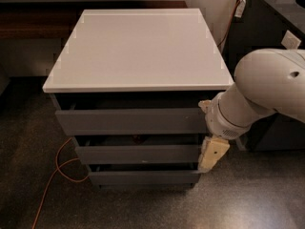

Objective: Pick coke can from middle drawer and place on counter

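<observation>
Cream-coloured gripper on bulky white robot arm, hanging at right end of dark-grey flat-fronted middle drawer, grip state cannot tell, drawer slightly ajar under smooth light-grey rectangular counter, small red coke can only a dim reddish spot in slot above drawer front, thin orange cable on floor left.

The light-grey surface is filling the upper middle, topping a drawer cabinet standing on the dark speckled floor. An orange cable is trailing over the floor at lower left. The pincer is hanging lower right of centre, at the cabinet's front.
</observation>
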Controlling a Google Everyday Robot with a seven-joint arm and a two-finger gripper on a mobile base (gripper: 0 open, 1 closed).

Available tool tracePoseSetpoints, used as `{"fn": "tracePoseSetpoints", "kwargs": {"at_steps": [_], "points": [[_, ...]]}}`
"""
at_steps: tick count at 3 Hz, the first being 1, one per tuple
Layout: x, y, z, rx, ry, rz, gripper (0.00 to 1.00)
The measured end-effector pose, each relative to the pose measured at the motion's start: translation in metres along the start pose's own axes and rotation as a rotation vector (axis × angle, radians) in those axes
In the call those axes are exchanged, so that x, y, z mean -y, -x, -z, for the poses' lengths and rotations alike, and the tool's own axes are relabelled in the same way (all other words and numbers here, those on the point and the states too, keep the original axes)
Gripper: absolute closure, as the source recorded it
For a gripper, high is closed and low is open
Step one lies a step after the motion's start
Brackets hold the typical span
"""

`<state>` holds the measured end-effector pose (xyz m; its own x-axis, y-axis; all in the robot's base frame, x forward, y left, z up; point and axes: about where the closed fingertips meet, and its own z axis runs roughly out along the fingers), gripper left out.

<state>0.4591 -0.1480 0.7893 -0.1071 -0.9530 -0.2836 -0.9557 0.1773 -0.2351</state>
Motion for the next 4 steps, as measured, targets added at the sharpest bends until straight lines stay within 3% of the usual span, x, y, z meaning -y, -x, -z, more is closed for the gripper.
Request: {"fn": "tracePoseSetpoints", "kwargs": {"at_steps": [1,4], "points": [[-0.002,0.002,-0.011,0.008,0.014,0.002,0.00],[-0.023,0.004,-0.158,0.014,0.055,0.039,0.00]]}}
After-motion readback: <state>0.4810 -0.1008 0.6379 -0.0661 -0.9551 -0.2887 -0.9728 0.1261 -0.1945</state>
